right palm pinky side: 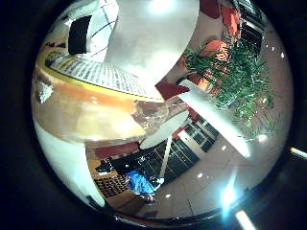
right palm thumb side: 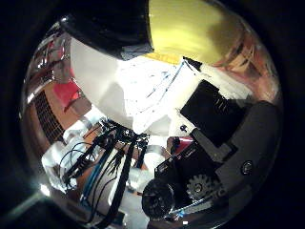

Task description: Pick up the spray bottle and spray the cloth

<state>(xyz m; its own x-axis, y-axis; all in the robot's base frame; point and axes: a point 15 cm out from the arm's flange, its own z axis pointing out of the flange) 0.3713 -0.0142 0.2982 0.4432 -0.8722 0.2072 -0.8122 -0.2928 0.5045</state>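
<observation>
Pressing right up against the palm, the spray bottle [right palm thumb side: 190,28] is filling much of both views: its yellow body and black upper part are lying across the thumb-side view, and its printed label and amber, translucent body are spreading through the little-finger-side view. The hand [right palm thumb side: 214,152] is showing its black and white parts and a small gear close beside the bottle, with white finger parts lying along the bottle on the little-finger side, so the fingers appear to be curling round the bottle and clamping it. Beyond the hand, the little-finger-side view is looking out into a room: a white table [right palm pinky side: 165,127] on a thin pole is standing out there, with a long white slab [right palm pinky side: 216,117] running past it. Green plants [right palm pinky side: 240,76] are spreading beside orange-red seats [right palm pinky side: 216,48]. Small and far off, there seems to be a person in blue, while in the thumb-side view a white cloth is lying on a table. Bright lights are reflecting off the floor.
</observation>
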